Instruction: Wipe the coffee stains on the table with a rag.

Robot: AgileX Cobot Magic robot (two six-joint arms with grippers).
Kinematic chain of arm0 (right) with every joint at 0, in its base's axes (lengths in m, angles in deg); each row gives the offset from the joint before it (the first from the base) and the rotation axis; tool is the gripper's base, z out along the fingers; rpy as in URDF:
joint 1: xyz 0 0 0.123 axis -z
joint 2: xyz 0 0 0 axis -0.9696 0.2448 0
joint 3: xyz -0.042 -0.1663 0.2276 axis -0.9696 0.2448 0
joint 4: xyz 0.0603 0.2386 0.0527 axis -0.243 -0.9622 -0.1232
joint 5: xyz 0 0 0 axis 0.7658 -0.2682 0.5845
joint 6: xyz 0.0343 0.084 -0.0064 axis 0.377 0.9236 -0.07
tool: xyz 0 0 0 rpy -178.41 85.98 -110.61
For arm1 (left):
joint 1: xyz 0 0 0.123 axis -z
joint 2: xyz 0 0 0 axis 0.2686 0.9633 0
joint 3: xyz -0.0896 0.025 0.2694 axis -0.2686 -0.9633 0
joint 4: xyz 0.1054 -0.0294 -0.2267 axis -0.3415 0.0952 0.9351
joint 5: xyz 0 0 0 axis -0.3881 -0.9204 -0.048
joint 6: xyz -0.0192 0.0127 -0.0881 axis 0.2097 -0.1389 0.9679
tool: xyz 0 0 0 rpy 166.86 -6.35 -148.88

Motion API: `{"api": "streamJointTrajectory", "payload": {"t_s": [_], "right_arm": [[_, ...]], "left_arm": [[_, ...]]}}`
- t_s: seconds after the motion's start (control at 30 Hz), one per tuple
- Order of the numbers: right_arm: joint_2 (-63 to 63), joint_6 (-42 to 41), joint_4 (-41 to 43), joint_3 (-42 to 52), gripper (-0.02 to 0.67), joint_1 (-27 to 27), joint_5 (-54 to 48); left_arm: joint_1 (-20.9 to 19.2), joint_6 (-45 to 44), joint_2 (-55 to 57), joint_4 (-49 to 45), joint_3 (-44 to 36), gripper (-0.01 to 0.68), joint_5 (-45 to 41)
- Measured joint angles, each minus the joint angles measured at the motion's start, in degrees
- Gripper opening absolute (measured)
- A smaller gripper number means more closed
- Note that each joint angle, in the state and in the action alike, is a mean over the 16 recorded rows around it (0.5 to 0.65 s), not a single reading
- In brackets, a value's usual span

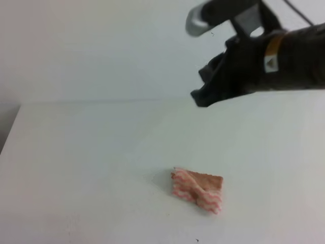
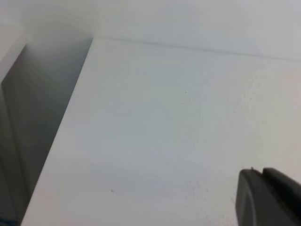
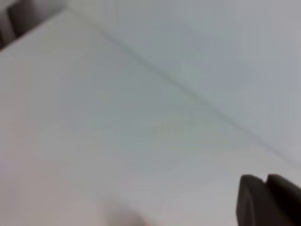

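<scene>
exterior high: rag (image 1: 198,190) lay crumpled on the table (image 1: 91,168), front centre, tan patch up, zigzag stripes along its lower edge. nothing touched it. right gripper (image 1: 203,89) hung in the air well above and behind the rag, up right, carrying nothing. its jaws were dark and blurred, so i could not tell narrow from wide. no coffee stains visible anywhere on the white top; either under the rag or already taken up. only a tiny dark speck near the front edge.

left wrist: bare table, its left edge and the drop beside it, a few small specks. both dark fingertips (image 2: 270,197) of the left gripper poked in at the lower right corner. finger spacing not readable, nothing seen held.

right wrist: blurred, table and wall seam, two dark fingertips (image 3: 268,200) in the lower right. just an edge of the rag at the bottom, no stain in frame.

risks, my read: if stain remained under the rag, the job would look finished when it wasn't. the rag was bunched, so a regrasp could pinch one fold and drag it without flat contact, smearing rather than wiping. blur would make aiming poor.
</scene>
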Motion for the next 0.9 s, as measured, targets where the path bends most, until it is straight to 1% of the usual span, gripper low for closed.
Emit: {"api": "streamJointTrajectory", "payload": {"t_s": [0.07,0.17,0.3,0.4,0.57,0.77,0.9], "right_arm": [[-3.9,1.8,2.9,0.0,0.029,0.0,-0.8],[-9.5,5.4,8.4,0.4,-0.002,0.0,-2.7],[-16.7,11.4,15.9,2.5,-0.004,0.0,-6.0],[-21.8,16.2,20.8,6.0,-0.004,0.0,-8.2],[-30.0,22.3,25.6,16.0,-0.004,0.0,-9.5],[-38.4,27.2,26.3,30.8,-0.004,0.0,-8.5],[-42.1,29.6,26.3,38.6,-0.004,0.0,-8.2]], "left_arm": [[0.0,0.0,0.0,0.0,0.0,0.001,0.0],[0.0,0.0,0.0,0.0,0.0,0.001,0.0],[0.0,0.0,0.0,0.0,0.0,0.001,0.0],[0.0,0.0,0.0,0.0,0.0,0.000,0.0],[0.0,0.0,0.0,0.0,0.0,0.000,0.0],[0.0,0.0,0.0,0.0,0.0,0.000,0.0],[0.0,0.0,0.0,0.0,0.0,0.000,0.0]]}}
